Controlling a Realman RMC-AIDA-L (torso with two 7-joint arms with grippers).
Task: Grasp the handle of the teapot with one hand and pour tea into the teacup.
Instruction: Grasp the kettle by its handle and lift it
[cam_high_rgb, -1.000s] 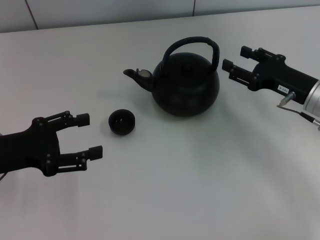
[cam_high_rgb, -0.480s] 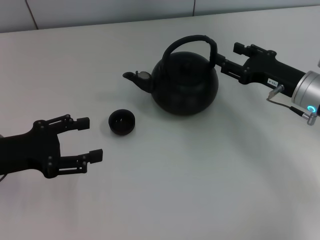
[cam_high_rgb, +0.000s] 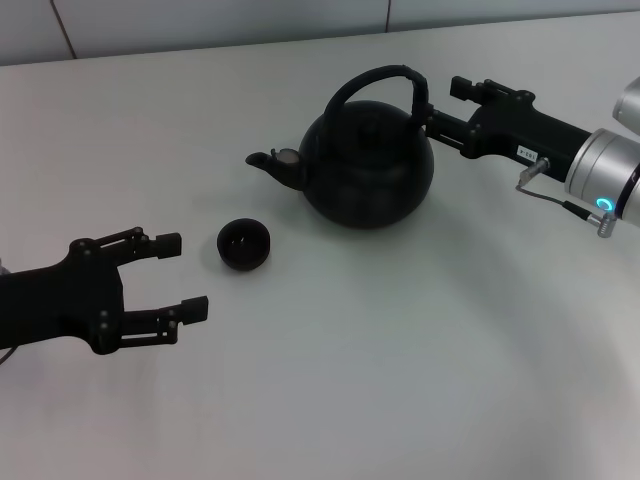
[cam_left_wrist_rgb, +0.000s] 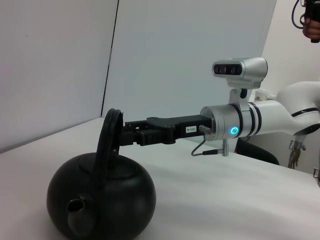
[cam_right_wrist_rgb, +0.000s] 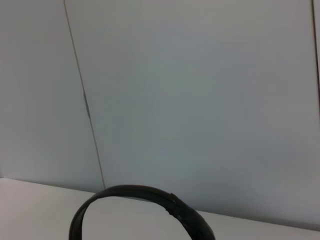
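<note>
The white table (cam_high_rgb: 400, 380) filled most of the head view; a pale panelled wall (cam_high_rgb: 200, 25) with dark seams ran along its far edge. The left wrist view showed the same grey wall panels behind the table.

The teapot (cam_high_rgb: 368, 165) sat far of centre, spout pointing left, its handle (cam_high_rgb: 385, 82) arched upright over the lid. The teacup (cam_high_rgb: 244, 244) stood near-left of the teapot, apart from it, just beyond the left gripper (cam_high_rgb: 175, 275), which hung low at the near left with its jaws spread wide, holding nothing.

The right gripper (cam_high_rgb: 440, 108) reached in from the far right, jaws parted, its fingertips (cam_high_rgb: 433, 124) at the right leg of the handle; contact could not be told.

Against the frame one second prior: the right gripper had advanced leftward from a clear gap to the handle's right leg. The teapot, teacup and left gripper were essentially unchanged.
</note>
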